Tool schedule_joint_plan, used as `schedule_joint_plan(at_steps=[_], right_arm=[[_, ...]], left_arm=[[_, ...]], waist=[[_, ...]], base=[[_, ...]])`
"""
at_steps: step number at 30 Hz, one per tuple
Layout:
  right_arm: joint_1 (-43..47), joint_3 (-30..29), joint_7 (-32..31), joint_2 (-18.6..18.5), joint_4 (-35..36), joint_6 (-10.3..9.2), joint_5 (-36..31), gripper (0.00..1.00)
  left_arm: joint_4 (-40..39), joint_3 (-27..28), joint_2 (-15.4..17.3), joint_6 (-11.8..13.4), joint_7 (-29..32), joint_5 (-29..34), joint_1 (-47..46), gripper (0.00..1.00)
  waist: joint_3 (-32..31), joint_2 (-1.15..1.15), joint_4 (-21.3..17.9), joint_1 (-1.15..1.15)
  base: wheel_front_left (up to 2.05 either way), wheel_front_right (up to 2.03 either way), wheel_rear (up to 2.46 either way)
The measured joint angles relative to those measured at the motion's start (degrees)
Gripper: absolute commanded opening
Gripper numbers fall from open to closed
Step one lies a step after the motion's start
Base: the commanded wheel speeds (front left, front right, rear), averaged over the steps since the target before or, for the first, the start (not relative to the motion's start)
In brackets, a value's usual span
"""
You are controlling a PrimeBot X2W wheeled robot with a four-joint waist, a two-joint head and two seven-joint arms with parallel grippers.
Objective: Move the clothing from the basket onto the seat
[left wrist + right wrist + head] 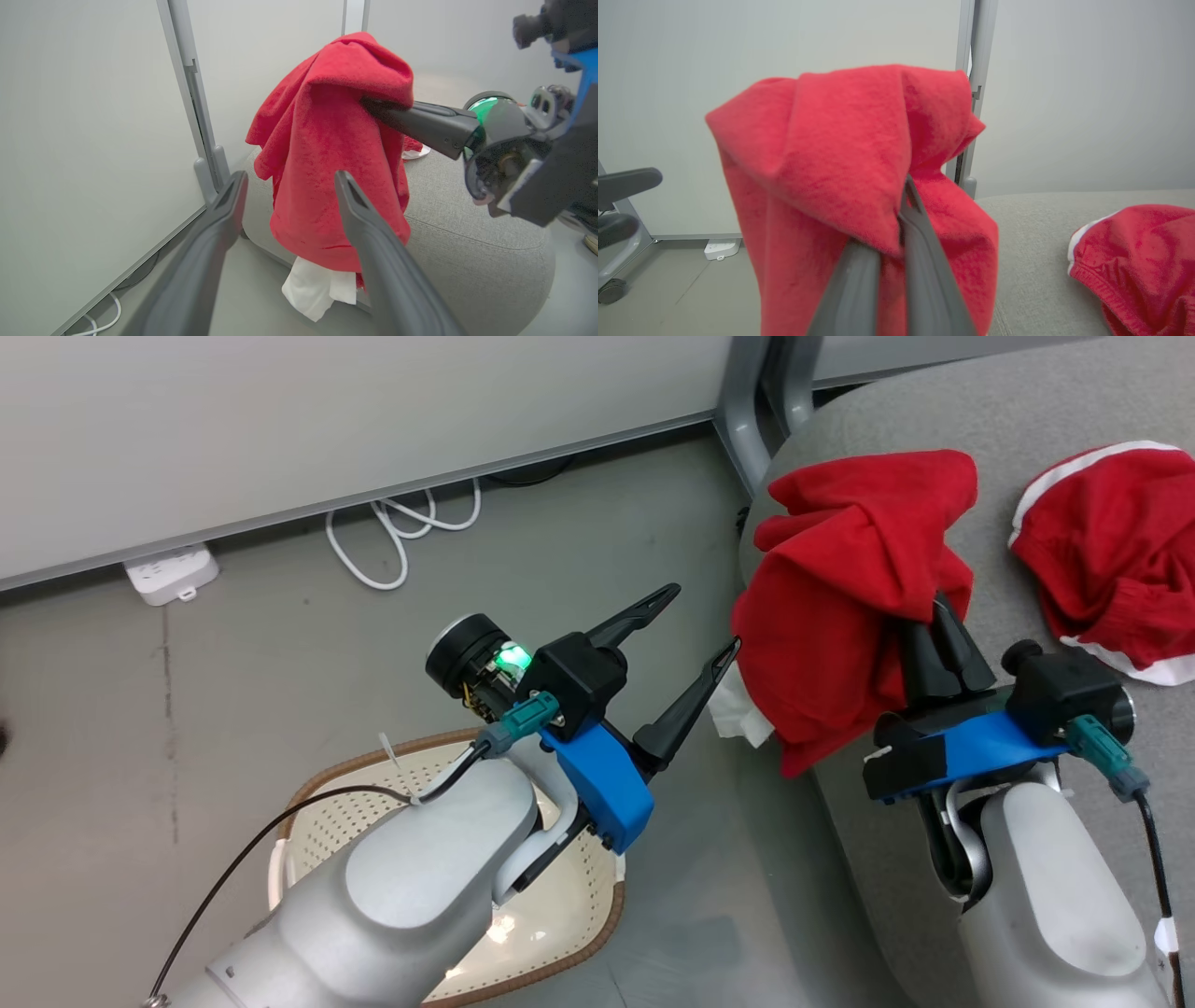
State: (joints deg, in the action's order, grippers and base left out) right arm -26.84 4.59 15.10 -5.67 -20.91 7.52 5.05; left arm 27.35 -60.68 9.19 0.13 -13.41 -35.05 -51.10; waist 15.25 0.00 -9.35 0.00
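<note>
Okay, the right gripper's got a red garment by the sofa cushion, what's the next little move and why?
Probably carry the right gripper a bit further in over the seat, toward the other garment, before opening. It is shut on the held garment, which hangs partly past the seat's edge, so releasing here might let it slip off.

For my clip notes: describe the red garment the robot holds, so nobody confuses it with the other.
Find the big light grey seat. At its left corner, a red garment hangs bunched from the shut right gripper. Unlike the other red garment lying loose on the seat, it dangles a white tag.
</note>
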Motion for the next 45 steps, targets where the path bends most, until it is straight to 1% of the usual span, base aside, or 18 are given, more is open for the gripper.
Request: schedule_joint_plan(at_steps=[14, 22, 29, 35, 38, 42, 45], right_arm=[[3.4, -7.3, 0.0, 1.2, 3.1, 0.00, 0.6, 0.00], [5.3, -10.0, 0.0, 1.8, 3.6, 0.00, 1.0, 0.00], [5.7, -10.0, 0.0, 2.1, 3.7, 0.00, 1.1, 0.00], [4.3, -9.5, 0.0, 2.3, 4.5, 0.00, 1.0, 0.00], [2.1, -9.0, 0.0, 2.1, 5.6, 0.00, 1.1, 0.00], [-3.4, -8.5, 0.0, 0.4, 7.7, 0.00, 2.1, 0.00], [-8.3, -9.4, 0.0, -1.0, 9.4, 0.00, 2.7, 0.00]], left_arm=[[-1.4, -1.4, 1.0, 0.0, 0.8, 0.8, -0.8, 1.00], [-2.0, -2.5, 1.0, -0.1, 1.5, 0.8, -0.8, 1.00], [-1.9, -2.8, 1.1, -0.2, 1.7, 0.8, -0.8, 1.00], [-2.0, -2.9, 1.3, -0.2, 1.7, 0.8, -1.3, 1.00], [-2.2, -2.9, 1.9, 0.1, 1.7, 0.8, -1.7, 1.00], [-2.9, -2.8, 2.8, 0.5, 2.4, 1.0, -2.6, 1.00], [-3.6, -2.9, 3.5, 0.8, 3.4, 1.5, -3.6, 1.00]], waist=[[2.8, 0.00, -8.6, 0.00], [4.1, 0.00, -12.1, 0.00], [5.2, 0.00, -13.6, 0.00], [5.8, 0.00, -13.5, 0.00], [6.7, 0.00, -13.5, 0.00], [8.6, 0.00, -13.6, 0.00], [10.7, 0.00, -13.8, 0.00]], base=[[0.00, 0.00, 0.00], [0.00, 0.00, 0.00], [0.00, 0.00, 0.00], [0.00, 0.00, 0.00], [0.00, 0.00, 0.00], [0.00, 0.00, 0.00], [0.00, 0.00, 0.00]])
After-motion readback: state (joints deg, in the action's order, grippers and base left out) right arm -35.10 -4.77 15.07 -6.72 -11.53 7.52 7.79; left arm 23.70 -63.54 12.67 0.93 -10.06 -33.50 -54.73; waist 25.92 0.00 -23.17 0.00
